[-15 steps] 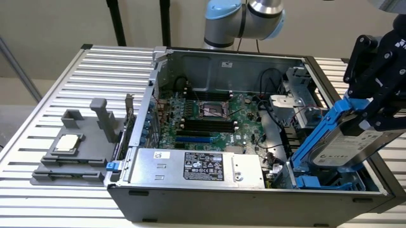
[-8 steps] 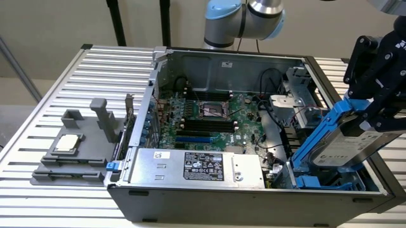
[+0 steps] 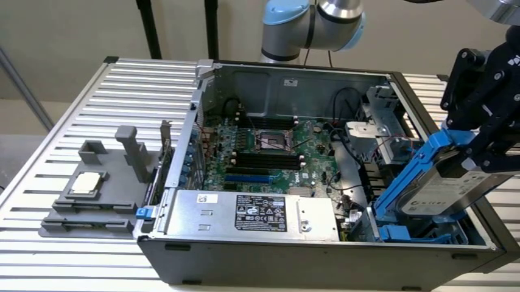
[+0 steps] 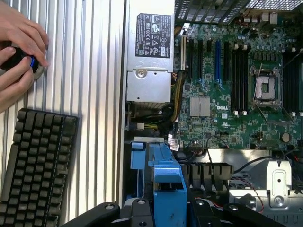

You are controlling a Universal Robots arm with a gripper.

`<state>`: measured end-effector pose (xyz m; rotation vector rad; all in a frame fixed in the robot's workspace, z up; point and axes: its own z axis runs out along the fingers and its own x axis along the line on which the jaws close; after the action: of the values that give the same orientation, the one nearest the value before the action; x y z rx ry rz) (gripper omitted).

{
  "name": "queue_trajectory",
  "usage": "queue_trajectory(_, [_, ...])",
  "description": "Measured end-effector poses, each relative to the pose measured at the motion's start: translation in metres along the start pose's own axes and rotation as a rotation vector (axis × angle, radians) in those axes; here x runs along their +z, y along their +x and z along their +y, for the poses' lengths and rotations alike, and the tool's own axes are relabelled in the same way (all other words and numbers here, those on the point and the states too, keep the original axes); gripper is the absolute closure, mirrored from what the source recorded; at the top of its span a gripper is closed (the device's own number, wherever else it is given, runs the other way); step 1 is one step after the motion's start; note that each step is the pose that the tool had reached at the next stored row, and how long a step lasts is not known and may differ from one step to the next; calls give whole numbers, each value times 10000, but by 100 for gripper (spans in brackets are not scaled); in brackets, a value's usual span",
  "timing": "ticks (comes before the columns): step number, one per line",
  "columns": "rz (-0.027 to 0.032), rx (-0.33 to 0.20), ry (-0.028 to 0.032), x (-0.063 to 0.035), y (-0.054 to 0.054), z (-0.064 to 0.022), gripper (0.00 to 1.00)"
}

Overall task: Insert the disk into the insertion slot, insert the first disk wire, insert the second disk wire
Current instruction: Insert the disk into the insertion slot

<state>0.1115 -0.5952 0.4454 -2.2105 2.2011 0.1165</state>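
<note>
Gripper: the gripper [image 3: 481, 152] is hanging at the right edge of the exterior view, its jaws clenching the upper end of the disk [image 3: 445, 190].
Disk: it is sitting in its blue carrier [image 3: 414, 173] and tilting steeply, with its lower end dipping into the case's lower right corner; whether it is touching anything there cannot be told.
Insertion slot: the insertion slot [image 3: 404, 233] is waiting just beneath the disk's lower end, with the disk not yet seated.
Case: the open computer case [image 3: 325, 263] is lying on the slatted table [image 3: 81, 97], with the power supply box [image 3: 252, 213] along its lower centre.
Person: in the wrist view, two hands [image 4: 19, 52] are gripping a small dark object near a black keyboard [image 4: 38, 170].
</note>
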Motion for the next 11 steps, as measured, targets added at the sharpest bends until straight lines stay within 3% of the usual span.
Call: queue_trajectory(11, [-35,-126,2,35,12,-2,67])
